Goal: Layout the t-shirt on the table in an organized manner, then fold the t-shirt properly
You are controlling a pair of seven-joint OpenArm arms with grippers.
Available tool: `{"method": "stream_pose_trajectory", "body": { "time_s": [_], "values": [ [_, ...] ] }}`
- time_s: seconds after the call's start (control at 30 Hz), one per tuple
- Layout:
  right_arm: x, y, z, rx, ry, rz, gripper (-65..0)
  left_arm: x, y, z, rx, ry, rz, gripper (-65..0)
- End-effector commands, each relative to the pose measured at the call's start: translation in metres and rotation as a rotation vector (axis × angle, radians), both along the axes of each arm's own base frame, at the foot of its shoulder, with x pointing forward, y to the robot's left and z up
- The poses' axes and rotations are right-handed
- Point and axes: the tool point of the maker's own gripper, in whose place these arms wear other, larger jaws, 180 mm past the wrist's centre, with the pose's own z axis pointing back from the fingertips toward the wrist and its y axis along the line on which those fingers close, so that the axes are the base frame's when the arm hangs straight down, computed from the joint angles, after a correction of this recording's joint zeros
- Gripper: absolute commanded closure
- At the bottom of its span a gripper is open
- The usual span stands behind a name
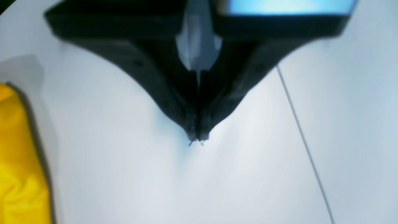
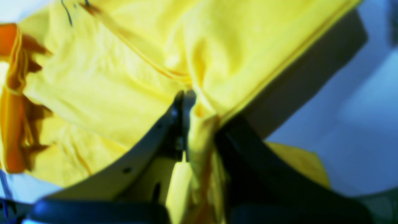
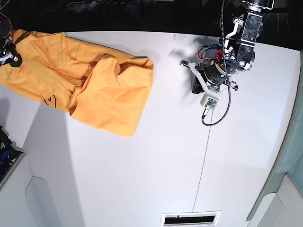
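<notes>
The orange-yellow t-shirt [image 3: 90, 85] lies crumpled and partly bunched at the far left of the white table [image 3: 156, 156], with a bit of black lettering [image 3: 49, 100] showing. My right gripper [image 3: 10, 56] is at the shirt's far-left end, shut on a pinch of its fabric [image 2: 196, 105]; a fold of yellow cloth [image 2: 108, 77] runs up between the fingers. My left gripper [image 1: 196, 138] is shut on nothing, tips just over bare table, right of the shirt's edge [image 1: 18, 155]. In the base view that left gripper [image 3: 198, 85] hangs well right of the shirt.
A thin dark seam [image 3: 206, 156] crosses the table, also showing beside the left gripper as a seam [image 1: 304, 143]. A vent slot [image 3: 189, 219] sits at the near edge. A black cable [image 3: 222, 109] loops under the left arm. A teal curtain [image 3: 284, 156] borders the right side.
</notes>
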Motion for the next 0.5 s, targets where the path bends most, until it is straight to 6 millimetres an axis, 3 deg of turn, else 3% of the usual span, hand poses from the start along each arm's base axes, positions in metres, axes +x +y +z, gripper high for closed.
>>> {"method": "stream_pose_trajectory", "body": {
  "time_s": [0.0, 0.13, 0.3, 0.47],
  "values": [
    [0.012, -0.017, 0.02, -0.045, -0.061, -0.01, 0.0, -0.003, -0.002, 0.001, -0.004, 0.002, -0.008, 0.0],
    [0.017, -0.039, 0.037, -0.102, -0.077, -0.006, 0.0, -0.021, -0.02, -0.007, -0.05, 0.04, -0.034, 0.0],
    [0.03, -0.067, 0.065, -0.181, -0.101, 0.01, 0.0, -0.029, -0.038, -0.009, -0.094, 0.057, -0.027, 0.0],
    [0.051, -0.074, 0.087, -0.208, -0.136, 0.025, 0.0, -0.031, -0.04, -0.01, -0.097, 0.063, -0.027, 0.0]
  ]
}}
